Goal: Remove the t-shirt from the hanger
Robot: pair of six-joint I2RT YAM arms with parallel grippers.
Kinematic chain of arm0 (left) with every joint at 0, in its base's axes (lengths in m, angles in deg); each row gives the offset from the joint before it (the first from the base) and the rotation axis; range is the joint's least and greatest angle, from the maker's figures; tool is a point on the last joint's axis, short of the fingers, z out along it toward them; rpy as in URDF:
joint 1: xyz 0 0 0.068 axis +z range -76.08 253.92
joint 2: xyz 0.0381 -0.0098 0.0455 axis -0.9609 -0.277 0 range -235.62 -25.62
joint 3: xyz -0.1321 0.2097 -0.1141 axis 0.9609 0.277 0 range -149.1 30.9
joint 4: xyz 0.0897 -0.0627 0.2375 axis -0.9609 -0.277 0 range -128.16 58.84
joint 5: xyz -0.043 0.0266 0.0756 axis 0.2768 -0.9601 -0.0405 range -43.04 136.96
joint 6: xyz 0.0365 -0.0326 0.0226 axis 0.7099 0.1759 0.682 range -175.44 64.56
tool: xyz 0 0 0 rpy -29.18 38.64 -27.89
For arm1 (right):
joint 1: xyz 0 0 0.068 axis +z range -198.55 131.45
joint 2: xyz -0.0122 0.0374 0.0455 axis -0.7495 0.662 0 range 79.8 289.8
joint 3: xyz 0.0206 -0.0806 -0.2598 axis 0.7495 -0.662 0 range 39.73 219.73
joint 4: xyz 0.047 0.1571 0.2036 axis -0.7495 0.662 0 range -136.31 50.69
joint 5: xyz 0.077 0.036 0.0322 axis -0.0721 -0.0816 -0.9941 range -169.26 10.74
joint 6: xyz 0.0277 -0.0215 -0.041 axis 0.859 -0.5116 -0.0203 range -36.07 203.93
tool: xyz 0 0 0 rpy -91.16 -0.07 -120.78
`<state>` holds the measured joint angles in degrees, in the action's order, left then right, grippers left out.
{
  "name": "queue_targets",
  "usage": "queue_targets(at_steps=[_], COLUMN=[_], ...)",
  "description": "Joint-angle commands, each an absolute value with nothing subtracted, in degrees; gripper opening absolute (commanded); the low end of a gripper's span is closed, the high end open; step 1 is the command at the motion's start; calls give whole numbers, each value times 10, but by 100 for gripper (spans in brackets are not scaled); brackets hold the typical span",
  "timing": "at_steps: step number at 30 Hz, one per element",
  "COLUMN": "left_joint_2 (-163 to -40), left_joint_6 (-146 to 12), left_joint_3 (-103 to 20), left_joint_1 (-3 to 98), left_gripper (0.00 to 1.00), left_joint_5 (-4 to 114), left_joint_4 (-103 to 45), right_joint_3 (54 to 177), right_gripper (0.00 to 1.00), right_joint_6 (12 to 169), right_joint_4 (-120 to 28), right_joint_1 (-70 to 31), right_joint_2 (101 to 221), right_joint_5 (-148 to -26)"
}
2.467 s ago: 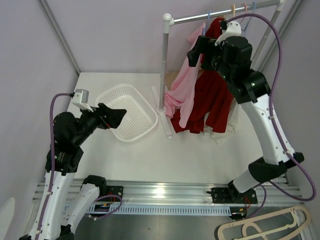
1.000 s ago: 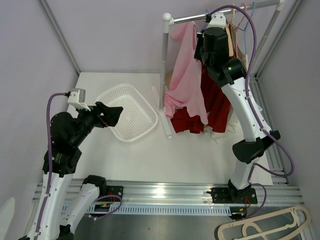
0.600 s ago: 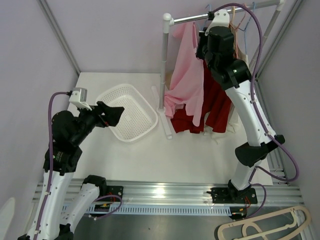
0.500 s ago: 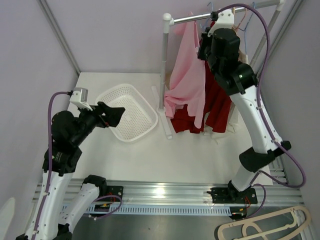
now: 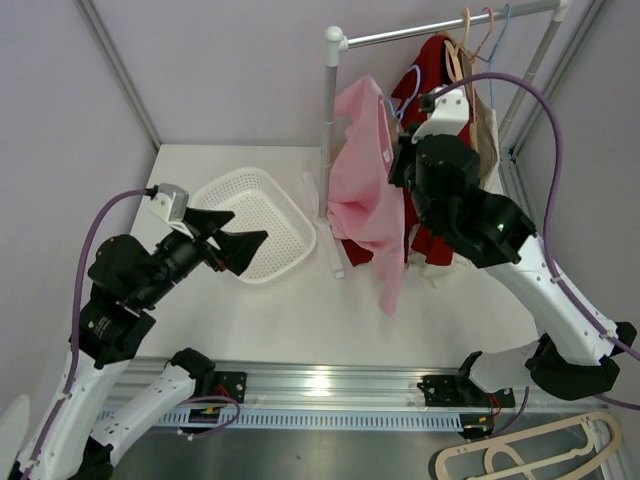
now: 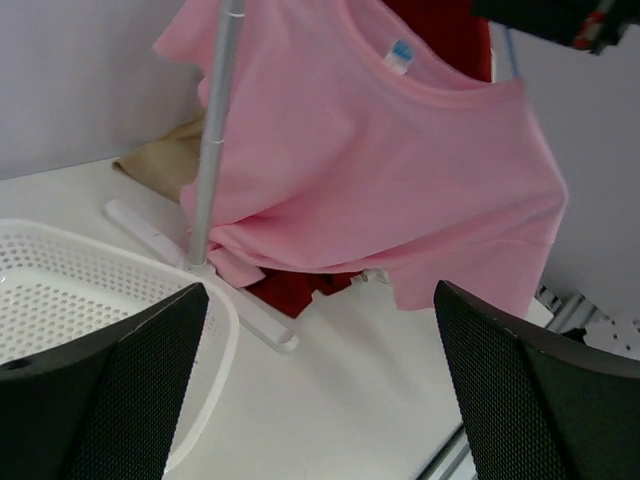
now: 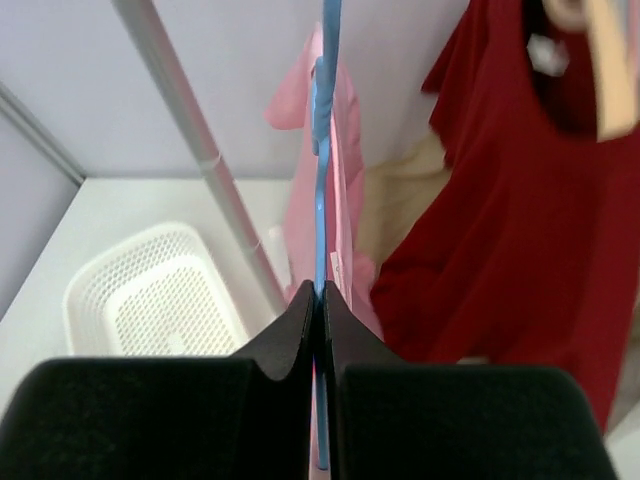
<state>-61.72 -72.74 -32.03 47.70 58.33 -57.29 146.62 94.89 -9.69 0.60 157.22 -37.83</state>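
A pink t-shirt (image 5: 362, 195) hangs on a thin blue hanger (image 5: 409, 84), held in the air in front of the clothes rail (image 5: 430, 30) and off it. My right gripper (image 5: 396, 168) is shut on the hanger just beside the shirt's collar. The right wrist view shows the blue hanger (image 7: 322, 150) pinched between the closed fingers of the right gripper (image 7: 320, 296), with the pink t-shirt (image 7: 343, 205) behind it. My left gripper (image 5: 236, 250) stands open over the table's left side, next to the basket. In its own view the left gripper (image 6: 320, 400) faces the pink t-shirt (image 6: 400, 180), well short of it.
A white basket (image 5: 226, 190) sits left of the rack's upright pole (image 5: 328, 130). A red garment (image 5: 428, 60) and a beige one (image 5: 487, 120) hang on the rail with other hangers. A spare beige hanger (image 5: 520, 455) lies at the near right.
My right arm has lifted the hanger with the pink t-shirt off the rail and brought it down and forward. My left arm has swung a little toward the shirt, gripper still open.
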Motion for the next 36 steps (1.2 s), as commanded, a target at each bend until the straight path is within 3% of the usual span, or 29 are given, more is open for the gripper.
queue_targets(at_steps=[1,6,12,19,26,29,30,31,36], left_joint_2=[-617,-626,-660,-735,-687,-684,-682,-681,-675], left_joint_6=[-676,-624,-568,-529,-528,-496,-489,-480,-469], left_joint_3=[-328,-334,-354,-366,-325,-300,-297,-293,-289], left_joint_1=[423,360,211,27,-6,-53,-75,-84,-95], left_gripper=[100,99,99,99,100,99,99,100,99], left_joint_5=[570,551,472,225,231,196,186,180,159], left_joint_4=[-546,-562,-601,-597,-543,-507,-497,-489,-465], right_joint_3=[1441,1427,1454,1491,1502,1466,1452,1451,1510], right_gripper=[0,0,0,0,0,0,0,0,0], right_joint_6=[1052,1150,1242,1356,1239,1005,895,780,860], right_joint_4=[-85,-47,-9,54,-22,-246,-456,-500,-368], right_joint_1=[44,102,112,123,260,355,365,371,358], right_joint_2=[1546,1548,1577,1610,1604,1597,1598,1605,1633], right_joint_5=[-294,-237,-139,-102,19,158,168,162,164])
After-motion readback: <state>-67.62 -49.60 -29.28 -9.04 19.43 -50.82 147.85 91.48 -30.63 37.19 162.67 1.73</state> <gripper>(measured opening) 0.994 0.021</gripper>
